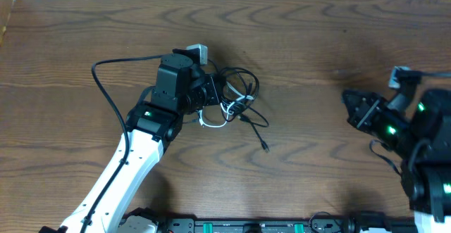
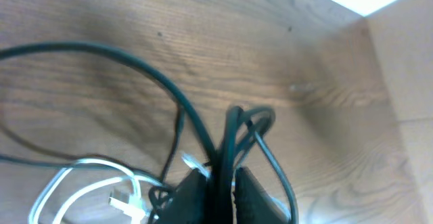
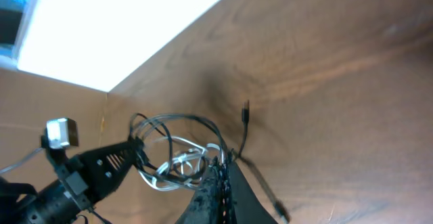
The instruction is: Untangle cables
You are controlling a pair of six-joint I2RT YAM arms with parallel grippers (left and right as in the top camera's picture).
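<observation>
Your left tool (image 2: 218, 187) is pinched almost shut on a black cable (image 2: 233, 126). In the left wrist view the cable runs up between the two fingers (image 2: 193, 190) and folds into a tight loop just past their tips. Beside the tool on the left, a white cable (image 2: 74, 183) hangs in loose coils above the counter (image 2: 304, 48), with a small white plug (image 2: 122, 200) close to the finger.

From overhead, you see the cables (image 1: 239, 96) bunched in a tangle right at that tool's tips, left of the counter's middle. Black loops spread out to the right, and the white one hangs on the lower side of the bunch. One black end with a small plug (image 1: 266, 148) trails toward the near edge and lies a little way off from the rest.

Your right tool (image 1: 350, 108) is closed with nothing between its fingers. It hangs over bare wood at the right side of the counter, well apart from the tangle and pointing toward it. In the right wrist view the cables and the left arm (image 3: 81, 173) lie beyond its tips.
</observation>
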